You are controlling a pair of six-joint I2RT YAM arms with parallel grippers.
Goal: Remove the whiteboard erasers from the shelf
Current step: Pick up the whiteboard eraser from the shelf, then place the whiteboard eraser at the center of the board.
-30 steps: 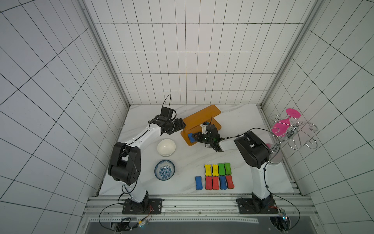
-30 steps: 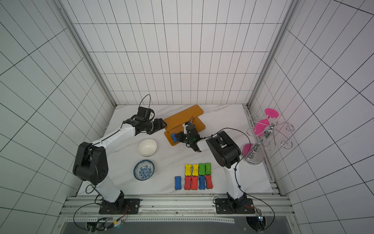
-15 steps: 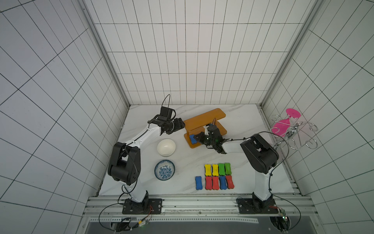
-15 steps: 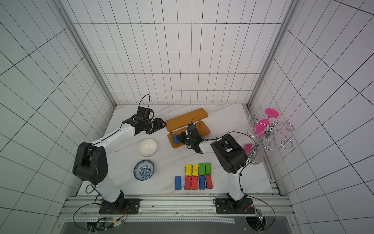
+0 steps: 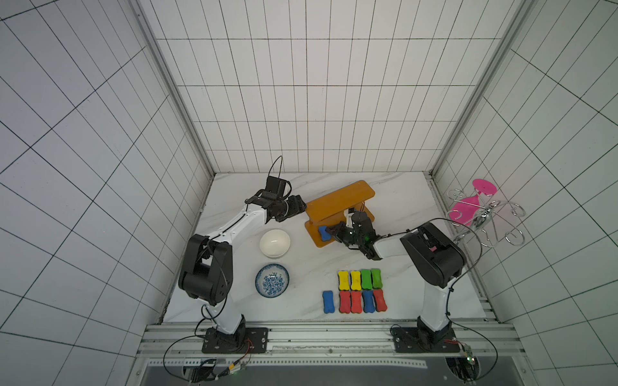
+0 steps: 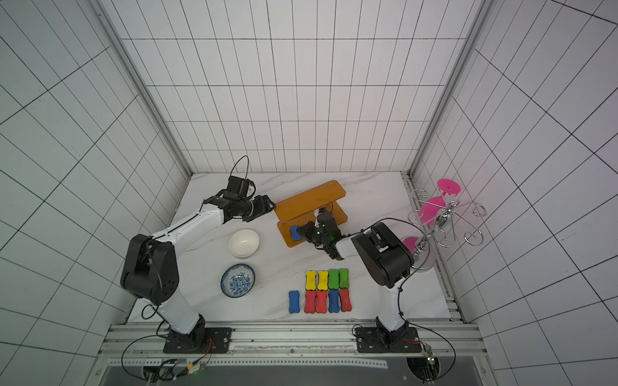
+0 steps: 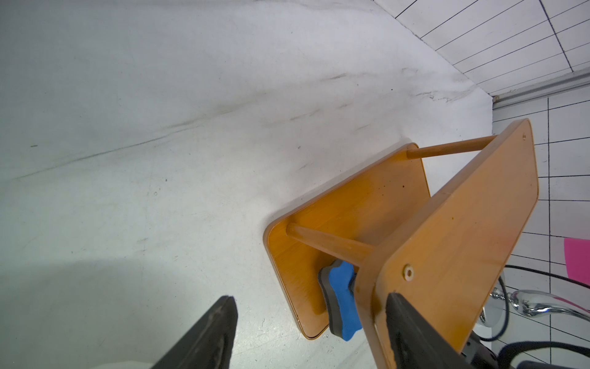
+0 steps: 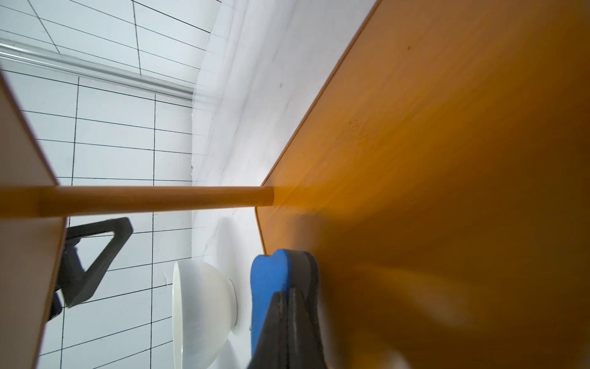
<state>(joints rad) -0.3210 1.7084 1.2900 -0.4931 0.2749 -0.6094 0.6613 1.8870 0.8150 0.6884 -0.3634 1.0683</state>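
Hiding things: in both top views the upper board of the shelf [image 5: 339,205] covers the back of its lower board. The right pincer [image 5: 330,232] is too dark and small there to read its fingers.
Cut off: in the left wrist view the upper board's corner covers the far end of the blue eraser [image 7: 340,300]. In the right wrist view the fingers [image 8: 274,322] cover its near end, and the board beside them is blurred.
Right pincer: fingers pressed together with only a thin seam between them, tips against the near end of the blue eraser. Whether they pinch any of it I cannot tell.
Left pincer [image 7: 309,297]: fingers wide apart, gripping nothing, at the end of the upper board. Contact with the board cannot be told.
Blue eraser: lies felt-down on the lower board, at the end nearer the left arm, beside a post [image 7: 329,244].
Top views only: nine other erasers [image 5: 356,301] in two rows on the table [image 5: 301,260], well apart from the shelf, and a patterned bowl [image 5: 272,279].
Right wrist view: shows the white bowl [image 8: 201,303] side-on beyond the eraser, and one left-pincer finger past the upper board's edge.
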